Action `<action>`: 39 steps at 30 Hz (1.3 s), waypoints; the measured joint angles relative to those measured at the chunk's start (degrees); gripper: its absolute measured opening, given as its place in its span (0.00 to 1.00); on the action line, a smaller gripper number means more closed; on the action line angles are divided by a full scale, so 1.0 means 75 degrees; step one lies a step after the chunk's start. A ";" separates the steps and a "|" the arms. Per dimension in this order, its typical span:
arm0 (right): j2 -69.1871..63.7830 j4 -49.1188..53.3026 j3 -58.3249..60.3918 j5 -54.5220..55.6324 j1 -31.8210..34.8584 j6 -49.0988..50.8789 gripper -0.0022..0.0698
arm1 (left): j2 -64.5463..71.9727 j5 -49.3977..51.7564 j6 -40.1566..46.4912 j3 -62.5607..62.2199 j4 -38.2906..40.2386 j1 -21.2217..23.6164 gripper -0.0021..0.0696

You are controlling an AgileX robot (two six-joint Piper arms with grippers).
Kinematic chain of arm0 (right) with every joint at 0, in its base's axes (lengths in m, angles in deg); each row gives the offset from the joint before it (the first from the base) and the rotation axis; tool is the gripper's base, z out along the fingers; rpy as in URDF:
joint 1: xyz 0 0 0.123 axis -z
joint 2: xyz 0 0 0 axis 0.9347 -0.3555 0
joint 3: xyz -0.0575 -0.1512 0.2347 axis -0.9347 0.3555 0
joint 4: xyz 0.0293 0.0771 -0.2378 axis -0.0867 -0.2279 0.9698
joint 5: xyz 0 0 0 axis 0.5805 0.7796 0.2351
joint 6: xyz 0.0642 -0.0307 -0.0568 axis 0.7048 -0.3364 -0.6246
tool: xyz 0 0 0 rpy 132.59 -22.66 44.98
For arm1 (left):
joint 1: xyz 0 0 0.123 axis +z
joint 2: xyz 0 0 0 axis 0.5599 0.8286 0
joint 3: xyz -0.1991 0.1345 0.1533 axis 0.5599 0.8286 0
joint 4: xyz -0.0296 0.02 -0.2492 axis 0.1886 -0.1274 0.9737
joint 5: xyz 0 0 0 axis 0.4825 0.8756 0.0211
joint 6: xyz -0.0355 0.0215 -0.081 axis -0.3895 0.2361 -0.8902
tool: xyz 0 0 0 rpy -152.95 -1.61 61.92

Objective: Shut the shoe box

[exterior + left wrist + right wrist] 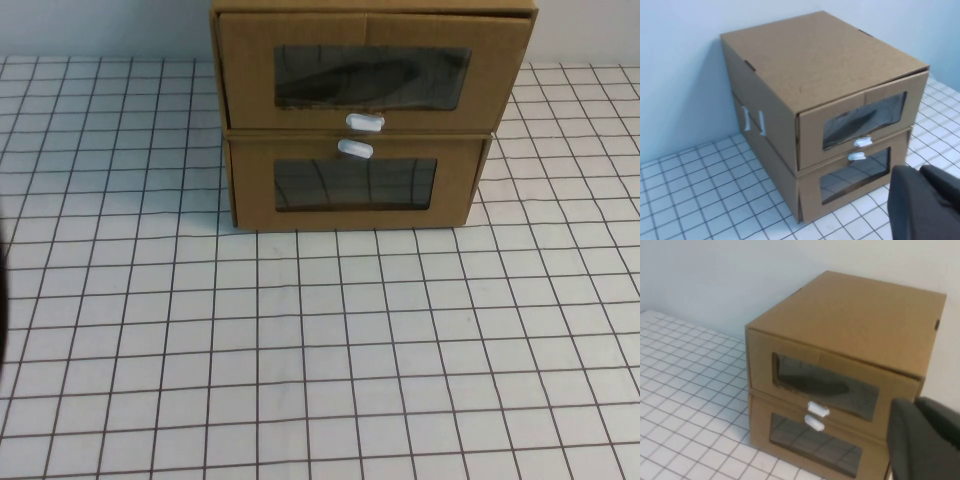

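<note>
Grippers [922, 200] [922, 435] cropped; shoe box [372, 75] shut.

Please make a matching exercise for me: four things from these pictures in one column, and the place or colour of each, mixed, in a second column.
1. shoe box
2. twin box
3. table
4. wall

a. white, dark grid
b. underneath, tab above window
c. plain pale blue
d. on top, tab below window

Pairs: 1-d, 2-b, 3-a, 4-c.

The left gripper and right gripper show only as dark shapes in front of the boxes, each in its own wrist view.
</note>
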 joint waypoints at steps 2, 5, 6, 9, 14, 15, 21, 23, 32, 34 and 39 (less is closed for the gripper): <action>0.0612 -0.0033 0.0599 0.0128 0.0000 0.0237 0.01 | -0.1181 -0.0703 -0.0146 0.1429 -0.0175 0.0000 0.02; 0.1651 -0.0001 0.1611 0.0523 0.0012 0.0405 0.01 | -0.2569 -0.1355 -0.0539 0.3211 -0.0499 0.0000 0.02; 0.1970 -0.0002 0.1952 0.0674 0.0012 0.0454 0.01 | -0.2951 -0.1416 -0.0599 0.3672 -0.0576 0.0000 0.02; 0.2815 -0.0086 0.2898 0.1118 0.0012 0.0642 0.01 | -0.3784 -0.1484 -0.0674 0.4658 -0.0597 0.0000 0.02; 0.4057 -0.0242 0.4231 0.1232 0.0012 0.0853 0.01 | -0.4666 -0.1703 -0.0703 0.5708 -0.0048 0.0000 0.02; 0.4328 -0.0242 0.4538 0.1232 0.0012 0.0873 0.01 | -0.4863 -0.1734 -0.0703 0.5876 0.0061 0.0000 0.02; 0.5674 -0.0260 0.6044 0.0846 0.0012 0.0885 0.01 | -0.6002 -0.1615 -0.0755 0.6778 0.0335 0.0000 0.02; 0.5827 -0.0260 0.6358 0.0813 0.0012 0.0885 0.01 | -0.6261 -0.1584 -0.0773 0.7173 0.0365 0.0000 0.02; 0.5876 -0.0583 0.6669 0.0320 0.0012 0.0904 0.01 | -0.6378 -0.2774 -0.0829 0.8727 0.0365 0.0000 0.02; 0.5876 -0.0733 0.6669 0.0246 0.0012 0.0904 0.01 | -0.6378 -0.2978 -0.0861 0.8897 0.0365 0.0000 0.02; 0.5876 -0.0871 0.6669 0.0232 0.0012 0.0904 0.01 | -0.6378 -0.3100 -0.0999 0.9232 0.0396 0.0000 0.02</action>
